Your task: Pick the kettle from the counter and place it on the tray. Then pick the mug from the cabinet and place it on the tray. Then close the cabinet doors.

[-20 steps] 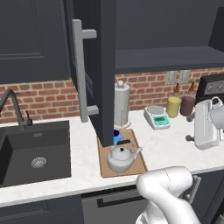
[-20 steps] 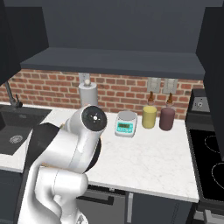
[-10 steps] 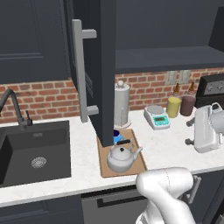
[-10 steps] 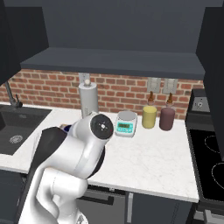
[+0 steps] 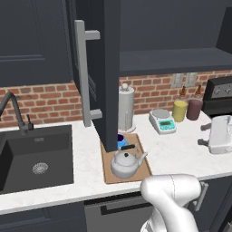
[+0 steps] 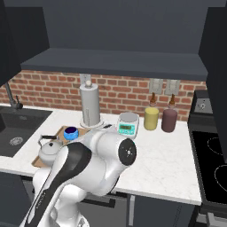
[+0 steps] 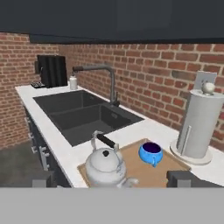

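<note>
The silver kettle (image 5: 126,163) stands on the wooden tray (image 5: 142,168) with the blue mug (image 5: 121,142) behind it on the same board. From the hand view the kettle (image 7: 106,166) is nearest, and the mug (image 7: 151,153) rests on the tray (image 7: 173,162) beyond it. My gripper (image 5: 205,135) hovers over the counter (image 5: 172,149) far right of the tray, open and empty, its fingertips (image 7: 183,178) spread wide. The cabinet's left door (image 5: 106,68) stands open, edge-on above the tray, and the right door (image 6: 216,75) is open too. The cabinet shelf (image 6: 111,62) is bare.
A paper-towel roll (image 5: 127,108) stands behind the tray. A scale (image 5: 163,121), a yellow canister (image 5: 180,110) and a maroon canister (image 5: 195,108) line the brick wall. The sink (image 5: 36,158) with its faucet (image 7: 107,76) lies left, the stove (image 6: 213,164) right.
The hand has drifted slightly right and down over the counter, and the arm's elbow has swung to the right. Kettle and mug have stayed put on the tray.
</note>
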